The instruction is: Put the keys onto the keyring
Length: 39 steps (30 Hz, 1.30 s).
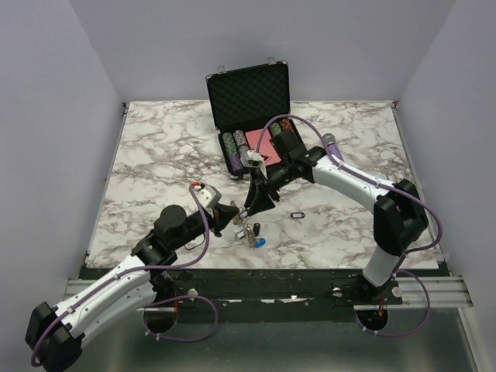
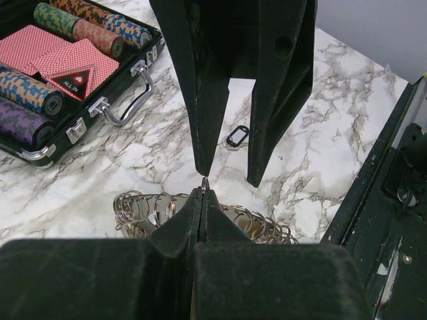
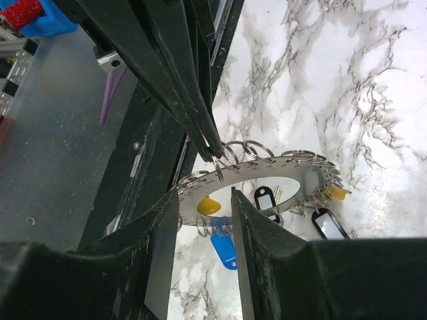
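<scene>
The left gripper (image 2: 203,195) has its jaws pressed together on one of the small loops at the rim of the keyring (image 3: 267,170), pinching it at the very fingertips. The ring sits near the front edge of the table (image 1: 155,155), just ahead of the left arm. From the right wrist view it looks tipped up on the pinched side, though I cannot tell whether it is wholly off the marble. The right gripper (image 2: 230,175) is tilted well over toward sideways right beside the pinch, jaws apart with nothing between them, one tip almost touching the left fingertips. A yellow key (image 3: 208,205), a blue key (image 3: 224,248) and some black-headed ones hang from loops on the ring, so part of the job reads as done. One loose key (image 1: 297,215) with a black head lies flat on the marble to the right of the ring and apart from it, and the open case (image 1: 248,97) stands further back. The step in hand looks like passing the ring from the left gripper to the right. The likely next move is for the right gripper to close on the ring where it is. The loose key lies thin and flat, so it calls for a narrow pinch on the head that leaves its hole clear. It then has to be carried back and threaded onto a loop, which is small and needs fine lining-up while the ring is kept from twisting
</scene>
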Each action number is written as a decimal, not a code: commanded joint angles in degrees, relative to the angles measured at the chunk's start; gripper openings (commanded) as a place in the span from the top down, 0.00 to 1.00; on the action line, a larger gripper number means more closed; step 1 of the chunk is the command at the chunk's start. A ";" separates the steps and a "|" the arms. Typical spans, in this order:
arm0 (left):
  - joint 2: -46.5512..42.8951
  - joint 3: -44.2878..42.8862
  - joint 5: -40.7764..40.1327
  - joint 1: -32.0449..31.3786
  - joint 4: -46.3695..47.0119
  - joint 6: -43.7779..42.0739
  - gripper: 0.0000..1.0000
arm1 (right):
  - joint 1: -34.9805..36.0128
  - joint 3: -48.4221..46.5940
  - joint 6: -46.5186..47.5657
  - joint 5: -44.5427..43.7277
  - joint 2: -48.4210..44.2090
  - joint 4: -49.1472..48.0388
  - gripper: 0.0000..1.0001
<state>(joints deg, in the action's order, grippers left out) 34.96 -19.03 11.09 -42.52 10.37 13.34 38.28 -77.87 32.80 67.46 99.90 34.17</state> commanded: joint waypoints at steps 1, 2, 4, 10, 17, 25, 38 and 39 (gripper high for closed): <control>-0.86 0.74 -0.90 -0.37 4.75 1.86 1.00 | -0.05 2.28 -3.96 2.41 1.18 -6.21 0.55; -0.86 0.83 -0.90 -0.37 4.83 1.95 1.00 | -0.05 2.54 -5.01 2.41 1.18 -7.36 0.55; -0.77 0.92 -0.90 -0.37 5.01 1.95 1.00 | 0.04 3.24 -6.68 2.67 0.91 -9.20 0.55; -0.51 1.01 -0.81 -0.37 5.54 2.21 1.00 | 0.21 5.26 -11.79 2.85 0.91 -14.92 0.56; -0.94 1.10 -1.16 -0.37 5.36 2.30 1.00 | 1.27 5.36 -13.55 3.20 1.70 -16.15 0.69; -1.39 1.27 -2.13 -0.37 5.01 2.21 1.00 | 1.71 4.65 -13.11 3.90 2.23 -14.93 0.93; -9.01 -1.01 -7.65 -0.37 -7.01 5.37 0.41 | 1.88 -7.81 9.36 -9.52 1.88 12.98 1.00; -10.95 -1.45 -8.19 -0.45 -8.60 5.38 0.35 | 1.97 -10.00 12.70 -11.54 2.05 16.59 1.00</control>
<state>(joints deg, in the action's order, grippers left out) 30.44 -17.80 7.66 -42.52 8.95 17.17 39.88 -80.66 32.10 63.79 101.60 34.68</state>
